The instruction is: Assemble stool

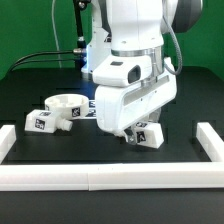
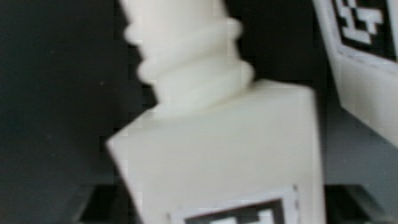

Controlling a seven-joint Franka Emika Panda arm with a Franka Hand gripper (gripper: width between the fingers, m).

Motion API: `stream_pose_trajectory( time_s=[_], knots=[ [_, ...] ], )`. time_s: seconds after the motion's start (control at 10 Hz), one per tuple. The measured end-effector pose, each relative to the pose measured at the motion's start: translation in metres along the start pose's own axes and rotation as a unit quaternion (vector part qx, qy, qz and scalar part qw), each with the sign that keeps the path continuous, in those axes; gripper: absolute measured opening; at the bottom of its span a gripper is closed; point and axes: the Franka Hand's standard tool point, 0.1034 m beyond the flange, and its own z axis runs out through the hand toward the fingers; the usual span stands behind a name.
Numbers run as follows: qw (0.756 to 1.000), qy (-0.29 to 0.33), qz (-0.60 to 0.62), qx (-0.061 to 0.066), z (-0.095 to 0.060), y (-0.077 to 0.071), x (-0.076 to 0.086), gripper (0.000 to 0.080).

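Currently, the white robot arm's two-finger gripper (image 1: 131,134) is seen lowered close to the black table (image 1: 30,85), right at a short white plastic stool leg (image 1: 150,136) with a blocky, tagged end. In the wrist view this stool leg (image 2: 214,130) fills the frame, with a ridged narrow neck above the block. Finger state cannot be told for certain. A round white dish-like seat (image 1: 65,102) is placed toward the exterior view's left, with a second leg (image 1: 45,121) just beside it. Long white rails (image 1: 100,178) edge the table.
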Motion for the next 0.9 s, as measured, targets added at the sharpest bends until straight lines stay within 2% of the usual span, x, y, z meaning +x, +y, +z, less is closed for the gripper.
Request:
stream_pose_trajectory(
  time_s=[0.1, 0.2, 0.3, 0.4, 0.5, 0.6, 0.8, 0.9],
  knots=[
    [1.0, 0.0, 0.0, 0.0, 0.0, 0.0, 0.0, 0.032],
    [1.0, -0.004, -0.028, 0.003, -0.001, 0.002, 0.001, 0.032],
    [0.998, -0.005, -0.06, 0.005, -0.006, 0.009, 0.008, 0.032],
    [0.998, 0.002, -0.061, -0.003, -0.012, 0.011, 0.017, 0.032],
    [1.0, 0.009, -0.023, -0.012, -0.02, 0.006, 0.025, 0.032],
    [0.999, 0.017, 0.037, -0.022, -0.033, -0.009, 0.031, 0.032],
    [0.988, 0.019, 0.151, -0.023, -0.048, -0.052, 0.038, 0.032],
    [0.983, 0.022, 0.182, -0.024, -0.054, -0.078, 0.046, 0.032]
  ],
)
